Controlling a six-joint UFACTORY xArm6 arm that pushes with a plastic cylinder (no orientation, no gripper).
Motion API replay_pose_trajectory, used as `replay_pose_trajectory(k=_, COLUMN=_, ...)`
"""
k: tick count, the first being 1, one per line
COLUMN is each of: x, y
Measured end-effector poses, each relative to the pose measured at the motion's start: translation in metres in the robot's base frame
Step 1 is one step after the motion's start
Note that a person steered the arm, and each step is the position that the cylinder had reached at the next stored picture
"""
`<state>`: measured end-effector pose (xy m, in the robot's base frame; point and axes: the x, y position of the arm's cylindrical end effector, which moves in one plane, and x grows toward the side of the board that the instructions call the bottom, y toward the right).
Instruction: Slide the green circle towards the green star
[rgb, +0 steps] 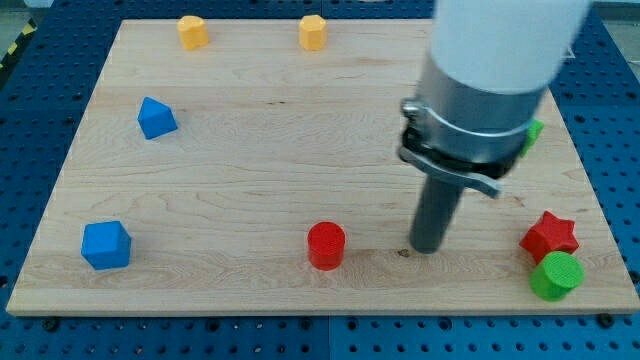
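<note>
Light wooden counter (250, 150) on blue pegboard. Green plastic circle (556, 276) at the view's bottom right, touching red plastic star (549, 236). Green star (535, 132) mostly hidden behind arm. No gripper; my tip (428, 249) sits between red cylinder (326, 246) and red star.

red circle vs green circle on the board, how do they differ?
Colour: the red circle is red, the green circle green.
Place: the red circle sits at the bottom middle, left of my tip; the green circle sits at the bottom right corner.
Neighbours: the red circle stands alone; the green circle sits right up against the red star.
Shared: both are upright short cylinders, similar in size.
</note>
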<state>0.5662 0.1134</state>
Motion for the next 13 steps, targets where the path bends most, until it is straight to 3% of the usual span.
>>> replay_pose_trajectory(k=2, x=0.049, y=0.051)
replay_pose_trajectory(k=3, x=0.053, y=0.055)
replay_pose_trajectory(k=5, x=0.052, y=0.174)
replay_pose_trajectory(k=9, x=0.05, y=0.218)
replay_pose_trajectory(k=13, x=0.023, y=0.21)
